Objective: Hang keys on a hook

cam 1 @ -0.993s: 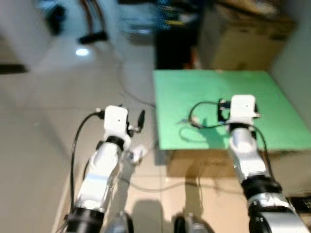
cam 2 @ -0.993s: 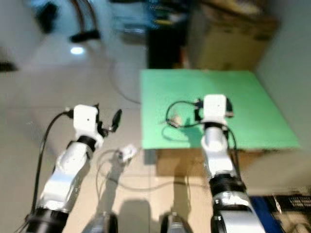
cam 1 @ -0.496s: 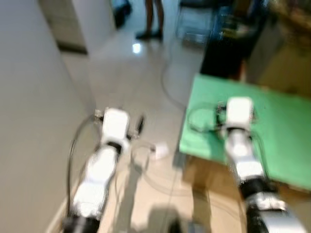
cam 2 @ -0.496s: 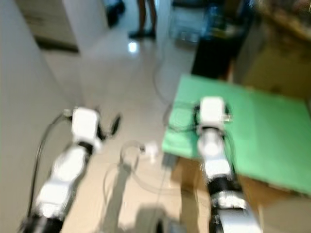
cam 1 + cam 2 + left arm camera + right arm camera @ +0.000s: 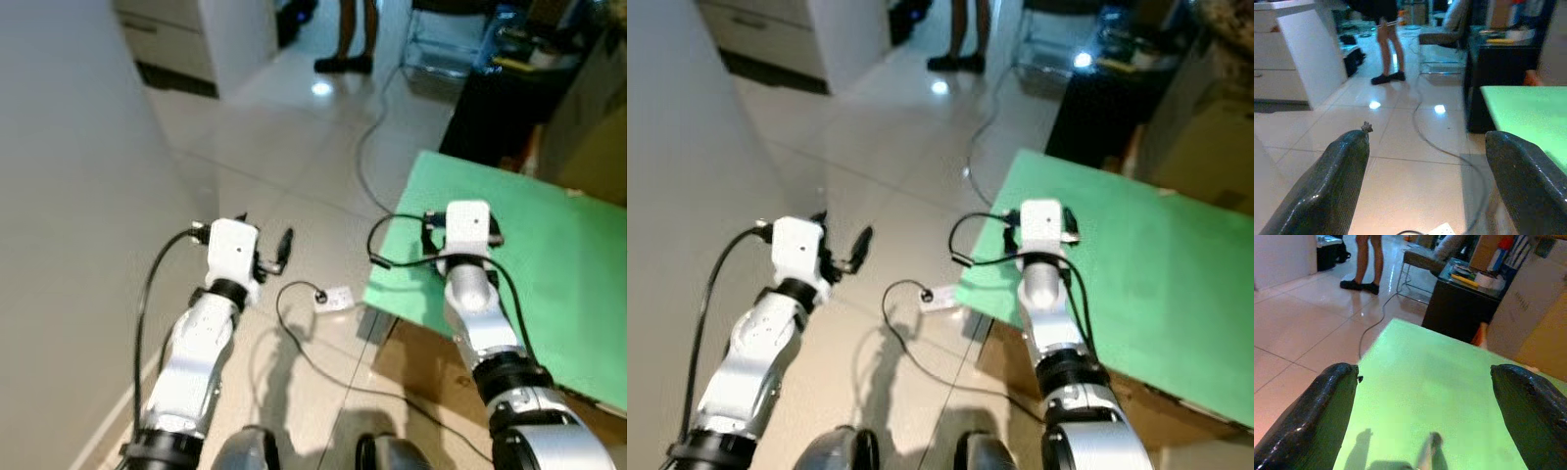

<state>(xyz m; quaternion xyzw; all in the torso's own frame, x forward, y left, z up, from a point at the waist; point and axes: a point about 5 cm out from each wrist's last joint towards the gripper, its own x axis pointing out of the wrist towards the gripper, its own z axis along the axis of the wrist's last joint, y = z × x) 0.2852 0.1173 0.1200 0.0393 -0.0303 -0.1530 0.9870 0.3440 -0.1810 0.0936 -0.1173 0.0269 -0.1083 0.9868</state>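
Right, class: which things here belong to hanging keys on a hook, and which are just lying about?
Job in hand:
left gripper, open
right gripper, open, over the table

Lying about:
table
cable on the floor
socket
person
cabinet

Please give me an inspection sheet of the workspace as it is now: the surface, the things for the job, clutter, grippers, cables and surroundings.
Surface: green table top on a cardboard base, to the robot's right; bare where visible but for a small object.
Job's things: a small object partly in view on the green top, perhaps the keys or hook.
Clutter: white power strip on the tiled floor.
Grippers: left gripper open over the floor, holding nothing; right gripper open above the green top, holding nothing.
Cables: black cable runs across the floor from the strip; another cable trails farther back.
Surroundings: a person's legs standing ahead, white cabinet, dark cabinet.
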